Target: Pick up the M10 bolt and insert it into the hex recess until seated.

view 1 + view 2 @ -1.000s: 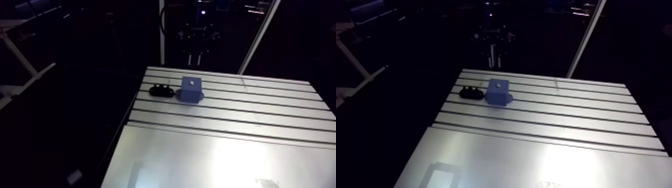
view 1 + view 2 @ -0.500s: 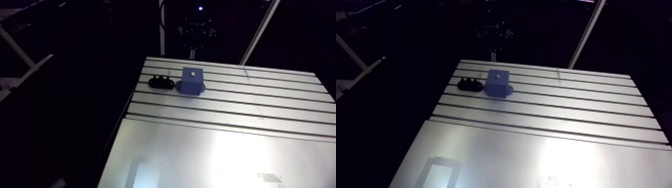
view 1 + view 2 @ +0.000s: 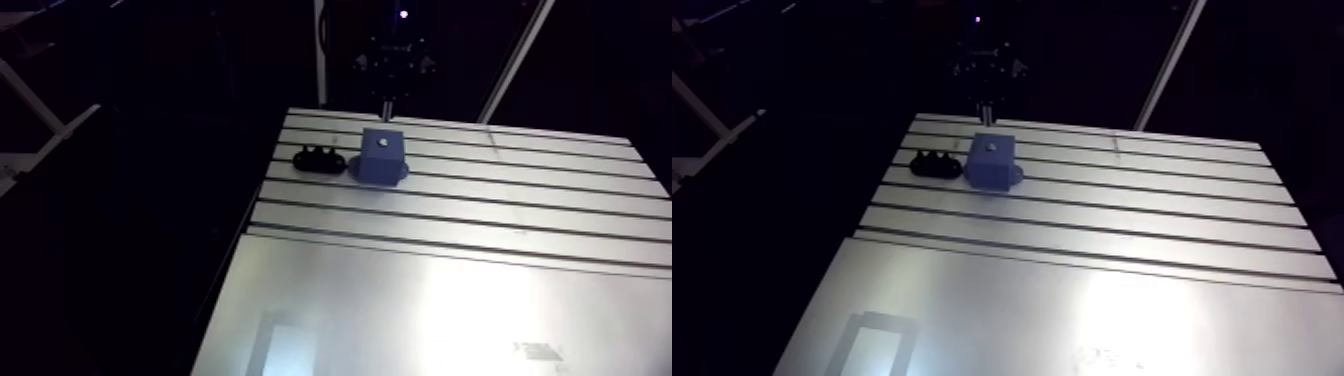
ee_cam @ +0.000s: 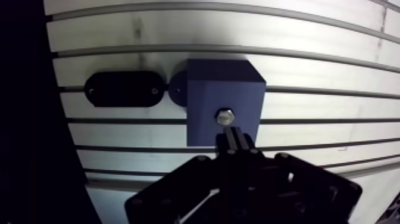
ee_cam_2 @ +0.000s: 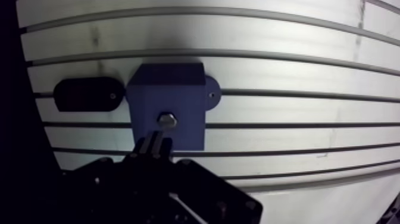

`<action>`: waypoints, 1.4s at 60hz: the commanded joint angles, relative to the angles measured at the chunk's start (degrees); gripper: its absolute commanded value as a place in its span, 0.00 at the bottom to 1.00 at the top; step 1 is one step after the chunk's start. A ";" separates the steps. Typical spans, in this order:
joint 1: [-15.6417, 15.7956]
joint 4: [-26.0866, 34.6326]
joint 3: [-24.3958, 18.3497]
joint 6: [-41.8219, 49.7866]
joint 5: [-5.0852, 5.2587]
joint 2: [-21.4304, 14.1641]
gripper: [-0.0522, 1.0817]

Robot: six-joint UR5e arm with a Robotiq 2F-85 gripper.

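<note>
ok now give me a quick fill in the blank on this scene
The silver hex-head bolt sits in the top of the ____ plastic block. The oval plastic holder beside that block is coloured ____. Both rest on a ____ aluminium table. The claw is ____, not open.
Missing words: blue; black; slotted; shut.
</note>
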 commanded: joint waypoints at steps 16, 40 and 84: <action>-0.37 0.12 0.68 -1.73 -0.11 0.86 1.00; -0.18 -0.16 1.48 -2.01 -0.20 0.95 1.00; 0.08 -3.04 3.06 -2.08 -0.02 0.86 1.00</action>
